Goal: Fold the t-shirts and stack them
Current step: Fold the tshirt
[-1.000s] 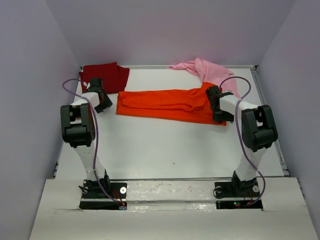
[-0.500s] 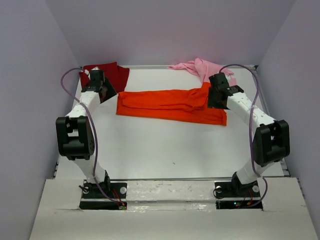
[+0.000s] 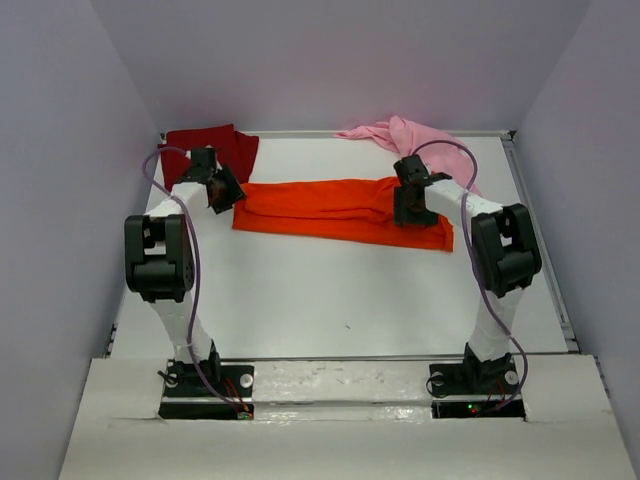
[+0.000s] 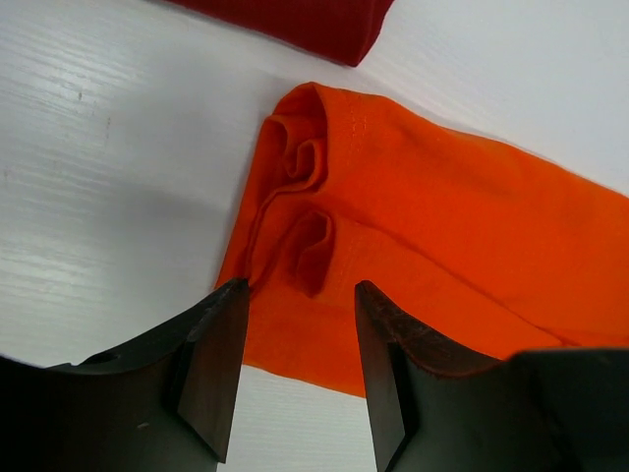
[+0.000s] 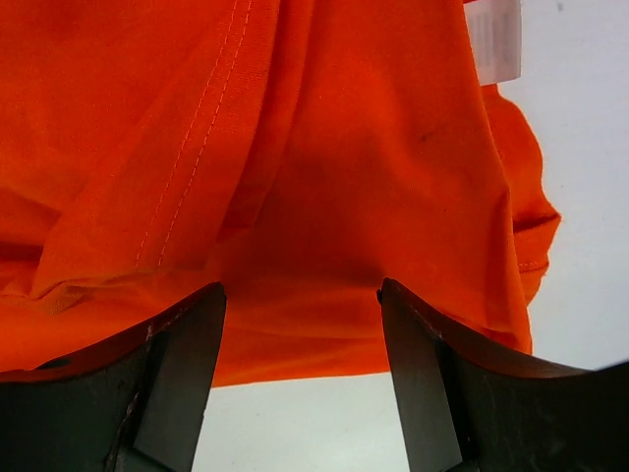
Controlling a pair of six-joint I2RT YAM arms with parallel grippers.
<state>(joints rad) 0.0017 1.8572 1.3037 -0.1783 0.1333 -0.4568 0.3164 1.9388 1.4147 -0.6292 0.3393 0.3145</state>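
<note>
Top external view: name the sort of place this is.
Likely a robot test cell: white table boxed by plain walls, left arm and right arm bolted at its near edge, orange t-shirt spread out.

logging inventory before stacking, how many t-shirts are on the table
3: orange t-shirt stretched across the middle, dark red t-shirt in the far left corner, pink t-shirt bunched at the far right. None seems hidden.

Orange t-shirt (image 4: 442, 236), soft matt cloth — table (image 4: 118, 177), smooth white, faintly streaked
</note>
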